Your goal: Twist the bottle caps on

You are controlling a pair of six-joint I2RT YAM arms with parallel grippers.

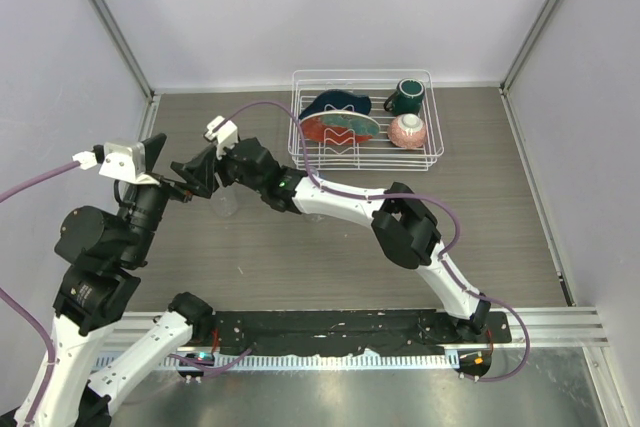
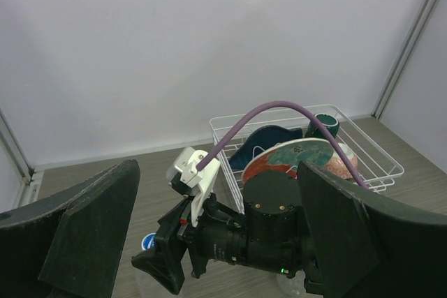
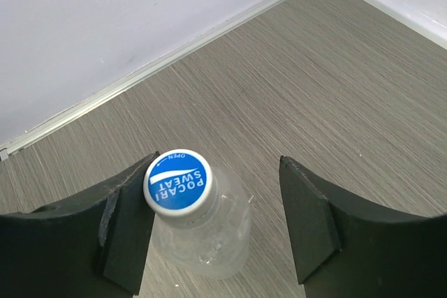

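A clear plain bottle point(image 3: 213, 239) stands on the table with a blue-topped, white-rimmed cap point(image 3: 178, 181) sitting on its neck. My right gripper point(image 3: 213, 186) is open around the cap. Its left finger point(image 3: 122, 221) is right against the cap and its right finger point(image 3: 307, 221) stands well clear. From above, the bottle point(image 1: 228, 203) is at left centre under the right gripper point(image 1: 203, 179). My left gripper point(image 1: 165, 172) hovers just to its left, wide open and holding nothing. The left wrist view shows the cap point(image 2: 149, 242) behind the right gripper point(image 2: 162, 259). A second bottle is not clearly seen.
A white wire rack point(image 1: 432, 117) stands at the back, holding a dark green mug point(image 1: 407, 97), a pink bowl point(image 1: 407, 131) and upright plates point(image 1: 340, 127). The right arm point(image 1: 340, 202) stretches across the middle of the table. Walls enclose the table on three sides.
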